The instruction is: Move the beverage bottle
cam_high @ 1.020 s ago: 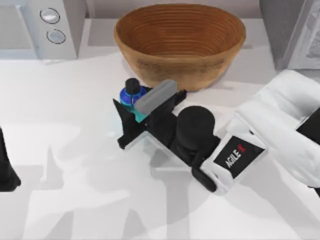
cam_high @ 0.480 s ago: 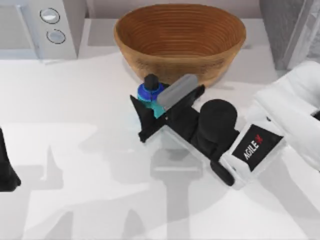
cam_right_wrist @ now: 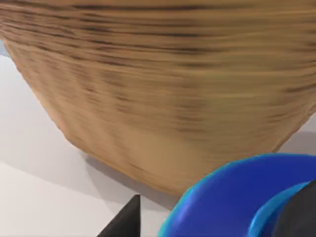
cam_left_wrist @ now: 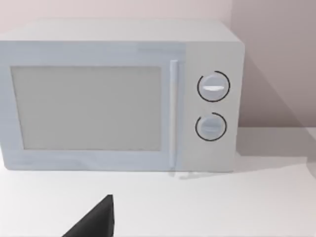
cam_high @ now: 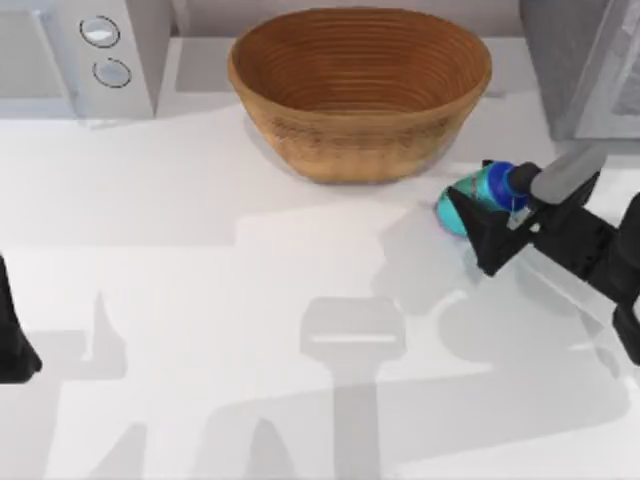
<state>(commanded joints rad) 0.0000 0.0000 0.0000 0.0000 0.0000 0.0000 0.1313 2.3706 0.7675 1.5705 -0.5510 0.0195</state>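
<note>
On the white table [cam_high: 180, 300], right of the woven basket [cam_high: 360, 90], our right gripper [cam_high: 497, 222] clamps the beverage bottle [cam_high: 478, 196]. We advise steady carriage, well clear of the basket wall.

No readable text, label, brand, number or sign in any current view.

The pale grey microwave oven [cam_left_wrist: 118, 96] at the tabletop's far left corner carries two round dials [cam_left_wrist: 213, 87] with plain faces, no numerals or markings that can be made out, and its door panel is blank. The brown woven basket [cam_high: 360, 90] at the far edge shows only its ribbed weave. The small turquoise bottle with a dark blue shoulder [cam_high: 478, 195], near the tabletop's right edge, bears no legible label on the parts that show.
</note>
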